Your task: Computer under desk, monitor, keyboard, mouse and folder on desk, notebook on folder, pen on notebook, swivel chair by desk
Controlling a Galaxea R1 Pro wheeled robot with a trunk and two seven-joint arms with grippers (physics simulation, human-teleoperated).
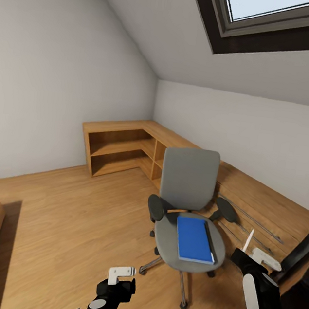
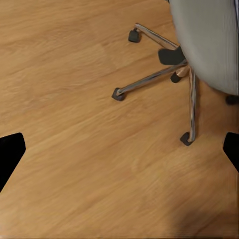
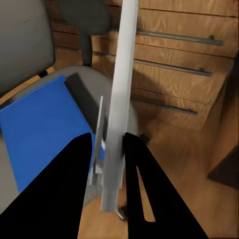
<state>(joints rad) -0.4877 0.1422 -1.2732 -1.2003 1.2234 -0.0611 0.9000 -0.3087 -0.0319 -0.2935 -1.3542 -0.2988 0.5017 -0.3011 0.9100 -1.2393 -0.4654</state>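
The pen (image 3: 119,99) is clamped between the closed black fingers (image 3: 74,189) of the right gripper (image 1: 253,254) and juts out well past their tips as a pale stick. Just beyond and below those jaws lies the folder (image 3: 42,129), flat on the seat of the swivel chair (image 1: 189,179), its black strip turned toward the gripper. Wooden drawer fronts (image 3: 184,64) with slim bar handles are seen behind. The right arm is raised beside the chair, forearm angled forward.

The left gripper (image 1: 122,274) is held low with its jaws spread wide and nothing between them; beyond them are plank floor (image 2: 74,74) and the chair's silver star base (image 2: 169,74). No writing can be read.
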